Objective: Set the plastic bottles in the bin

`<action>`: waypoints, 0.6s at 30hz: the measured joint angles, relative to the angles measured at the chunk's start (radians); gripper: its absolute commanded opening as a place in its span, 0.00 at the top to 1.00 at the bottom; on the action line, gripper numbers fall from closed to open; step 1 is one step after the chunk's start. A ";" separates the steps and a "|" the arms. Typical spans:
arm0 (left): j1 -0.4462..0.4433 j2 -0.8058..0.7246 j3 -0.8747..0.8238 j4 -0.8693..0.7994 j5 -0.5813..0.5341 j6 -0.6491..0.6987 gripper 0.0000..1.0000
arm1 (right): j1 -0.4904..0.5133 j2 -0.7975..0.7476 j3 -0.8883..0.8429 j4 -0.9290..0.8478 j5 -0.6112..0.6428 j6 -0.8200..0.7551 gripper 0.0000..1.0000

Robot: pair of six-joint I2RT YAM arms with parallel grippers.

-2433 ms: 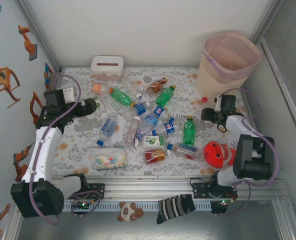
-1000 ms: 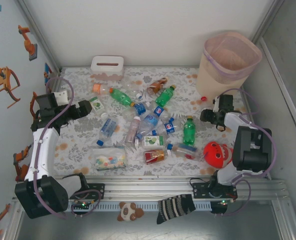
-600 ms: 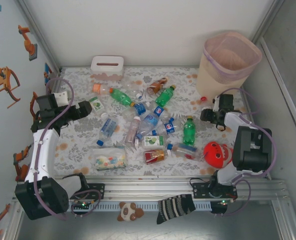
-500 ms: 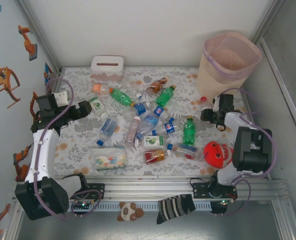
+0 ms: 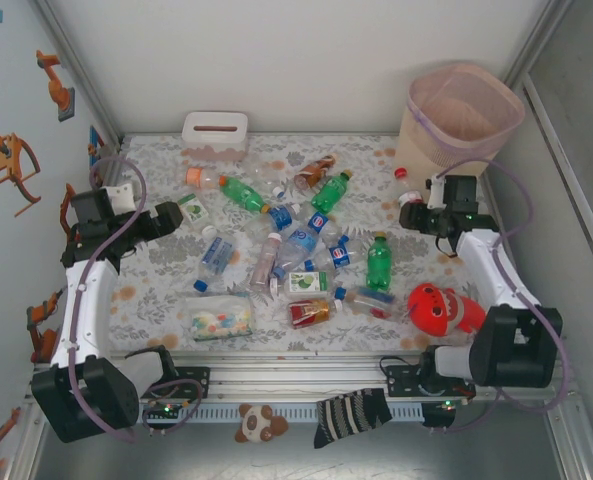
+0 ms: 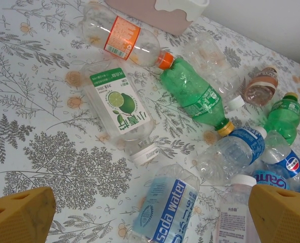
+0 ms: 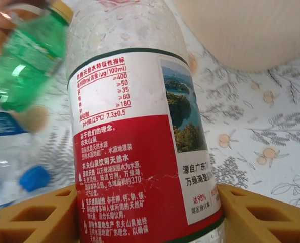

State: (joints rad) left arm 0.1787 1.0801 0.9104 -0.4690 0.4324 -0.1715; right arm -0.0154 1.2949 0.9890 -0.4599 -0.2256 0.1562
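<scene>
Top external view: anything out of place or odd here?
Three non-bottles sit among the plastic bottles: a red toy near right, a flat packet of coloured pieces near left, a white tissue box at the far edge. A striped sock and a panda plush lie by the arms' base rail, off the table. Nothing looks spilled.

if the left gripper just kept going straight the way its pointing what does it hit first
Most likely the soda water bottle, lying right ahead between the open fingers of the left gripper. The lime-label bottle lies beyond it. Depth is unclear, so this is a guess.
</scene>
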 measured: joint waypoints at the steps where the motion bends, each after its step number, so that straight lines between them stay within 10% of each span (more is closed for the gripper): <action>1: 0.001 0.000 0.000 0.002 0.003 0.000 0.03 | 0.002 -0.013 0.018 -0.018 -0.013 0.000 0.43; 18: 0.013 0.000 -0.004 0.006 0.025 -0.010 0.03 | 0.005 0.014 0.573 -0.251 -0.075 0.031 0.45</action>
State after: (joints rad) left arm 0.1913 1.0801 0.9066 -0.4625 0.4576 -0.1814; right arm -0.0105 1.3090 1.5623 -0.7109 -0.3008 0.1871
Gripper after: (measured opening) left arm 0.976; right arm 0.559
